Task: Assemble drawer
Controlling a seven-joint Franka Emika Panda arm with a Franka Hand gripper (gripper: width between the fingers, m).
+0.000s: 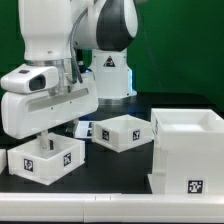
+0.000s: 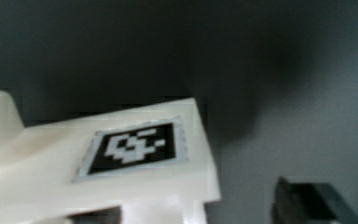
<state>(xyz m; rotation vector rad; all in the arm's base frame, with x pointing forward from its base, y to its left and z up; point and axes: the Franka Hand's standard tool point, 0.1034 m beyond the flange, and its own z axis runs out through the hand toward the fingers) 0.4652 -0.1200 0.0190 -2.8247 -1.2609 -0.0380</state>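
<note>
Poised w/ tool [image 1: 47,142] low over small drawer box [image 1: 45,157] at ext. view's left on black counter [image 1: 110,172]; fingers half open; can't tell if closing. With second box [image 1: 122,132] mid-counter, just beside big cabinet [image 1: 188,150] at right.

I see smooth, matt white plastic on the drawer boxes [image 1: 122,132], a glossier white shell on the arm [image 1: 48,100], and a matt black table [image 1: 115,170].
</note>
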